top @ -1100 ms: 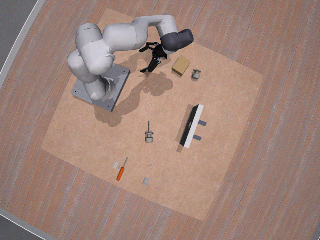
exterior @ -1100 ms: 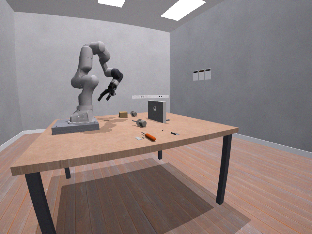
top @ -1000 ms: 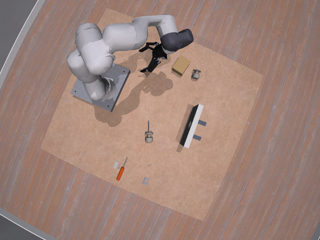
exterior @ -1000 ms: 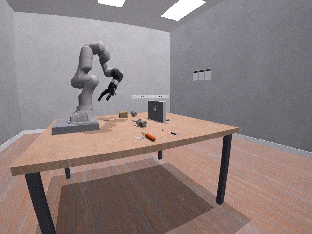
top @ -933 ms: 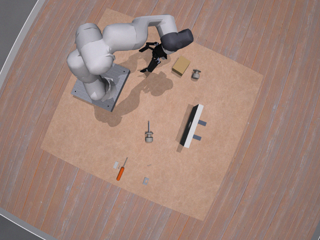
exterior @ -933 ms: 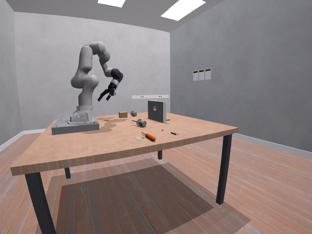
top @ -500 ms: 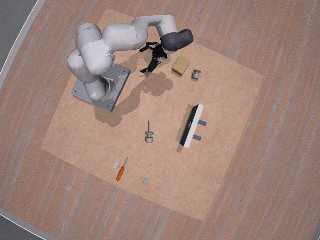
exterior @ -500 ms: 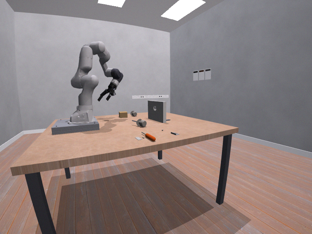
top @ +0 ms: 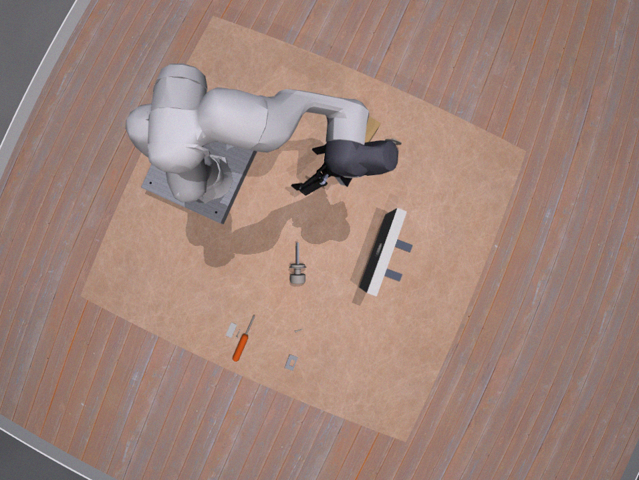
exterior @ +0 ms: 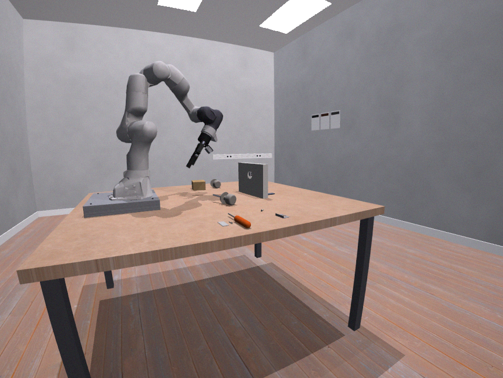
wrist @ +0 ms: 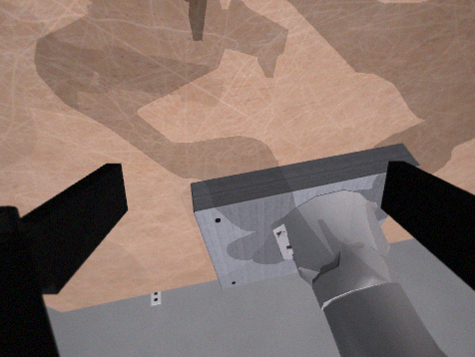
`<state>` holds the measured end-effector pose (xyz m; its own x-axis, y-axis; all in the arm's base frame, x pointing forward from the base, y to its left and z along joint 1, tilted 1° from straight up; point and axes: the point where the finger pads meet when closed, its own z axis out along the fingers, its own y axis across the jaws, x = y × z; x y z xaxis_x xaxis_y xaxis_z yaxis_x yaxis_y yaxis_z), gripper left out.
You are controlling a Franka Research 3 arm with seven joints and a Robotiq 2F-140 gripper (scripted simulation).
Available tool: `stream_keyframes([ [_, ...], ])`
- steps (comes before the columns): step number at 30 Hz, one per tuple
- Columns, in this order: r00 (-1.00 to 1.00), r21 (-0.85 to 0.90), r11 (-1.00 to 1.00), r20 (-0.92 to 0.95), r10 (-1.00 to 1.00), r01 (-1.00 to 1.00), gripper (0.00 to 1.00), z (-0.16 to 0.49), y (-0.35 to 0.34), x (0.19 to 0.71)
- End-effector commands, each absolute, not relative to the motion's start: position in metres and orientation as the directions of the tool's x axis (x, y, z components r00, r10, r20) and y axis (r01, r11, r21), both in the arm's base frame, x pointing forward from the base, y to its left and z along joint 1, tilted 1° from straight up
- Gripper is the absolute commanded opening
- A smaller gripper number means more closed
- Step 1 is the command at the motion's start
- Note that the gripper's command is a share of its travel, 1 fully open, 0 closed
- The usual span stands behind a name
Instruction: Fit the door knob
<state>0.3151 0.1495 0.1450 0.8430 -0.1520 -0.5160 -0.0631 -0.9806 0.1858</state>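
The door knob (top: 297,272) (exterior: 228,198) lies on its side on the table, mid-way along it, with its thin spindle pointing toward the robot's base. The door panel (top: 384,251) (exterior: 252,179) stands upright to its right, and the latch socket (exterior: 249,175) shows in the face toward the base. My gripper (top: 309,169) (exterior: 191,160) (wrist: 254,185) is open and empty. It hangs high above the table between the base and the panel, tilted back toward the base. The wrist view shows only the grey base plate (wrist: 239,239) and table; the knob and panel are out of it.
A tan box (exterior: 198,185) (top: 372,129) and a second knob (exterior: 215,183) sit at the back, mostly under my wrist in the top view. An orange screwdriver (top: 240,345) (exterior: 242,220), small metal plates (top: 230,329) (top: 291,362) and a screw (top: 297,329) lie near the front edge.
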Motion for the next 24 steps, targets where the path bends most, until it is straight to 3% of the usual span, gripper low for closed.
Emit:
stream_keyframes([
  [1, 0.862, 0.233, -0.949, -0.412, -0.295, -0.214, 1.0, 0.136, 0.148, 0.339],
  [2, 0.838, 0.231, -0.912, -0.366, -0.405, -0.34, 1.0, 0.132, 0.104, 0.372],
  [7, 0.823, 0.235, -0.884, -0.326, -0.464, -0.405, 1.0, 0.132, 0.104, 0.372],
  [8, 0.769, 0.223, -0.817, -0.276, -0.577, -0.532, 1.0, 0.129, 0.055, 0.399],
  [13, 0.743, 0.221, -0.781, -0.243, -0.624, -0.584, 1.0, 0.129, 0.055, 0.399],
  [14, 0.662, 0.199, -0.69, -0.195, -0.724, -0.696, 1.0, 0.128, 0.003, 0.42],
  [19, 0.628, 0.193, -0.65, -0.169, -0.76, -0.735, 1.0, 0.128, 0.003, 0.42],
  [20, 0.523, 0.161, -0.537, -0.124, -0.843, -0.828, 1.0, 0.128, -0.048, 0.433],
  [24, 0.494, 0.154, -0.505, -0.107, -0.863, -0.849, 1.0, 0.128, -0.048, 0.433],
])
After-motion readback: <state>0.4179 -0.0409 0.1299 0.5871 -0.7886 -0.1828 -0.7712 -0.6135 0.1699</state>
